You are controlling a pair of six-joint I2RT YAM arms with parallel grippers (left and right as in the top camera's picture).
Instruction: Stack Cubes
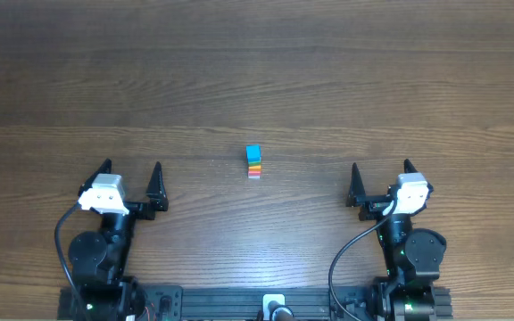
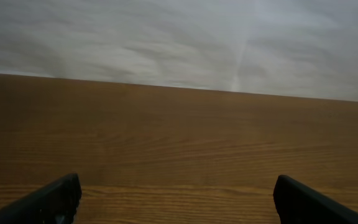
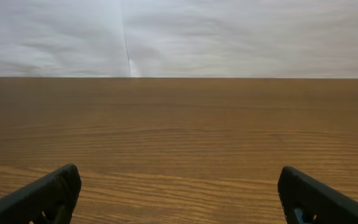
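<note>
We saw a wide wood-grain worktop (image 1: 257,71) taking up the whole scene, its grain running left to right. Beyond its far edge, in the wrist views, stood a pale grey backdrop (image 2: 166,37).

Along the near edge ran a black base rail (image 1: 212,299), and both arms stood on it. The left arm (image 1: 105,245) was at the left and the right arm (image 1: 409,245) at the right. Each had a white block at its wrist and a black cable looping down to its base.

The left gripper (image 1: 132,166) hung over bare wood with its dark fingers spread wide and nothing between them. The right gripper (image 1: 380,167) mirrored it, also spread wide and holding nothing.

The stack of cubes (image 1: 253,163) stood near the middle of the worktop, between the two grippers, slightly farther out than their fingertips and well apart from both. A blue cube (image 1: 253,152) sat on top, with an orange layer (image 1: 254,167) lower down. The bands between and beneath were too small for us to tell apart, as was any print on them.
</note>
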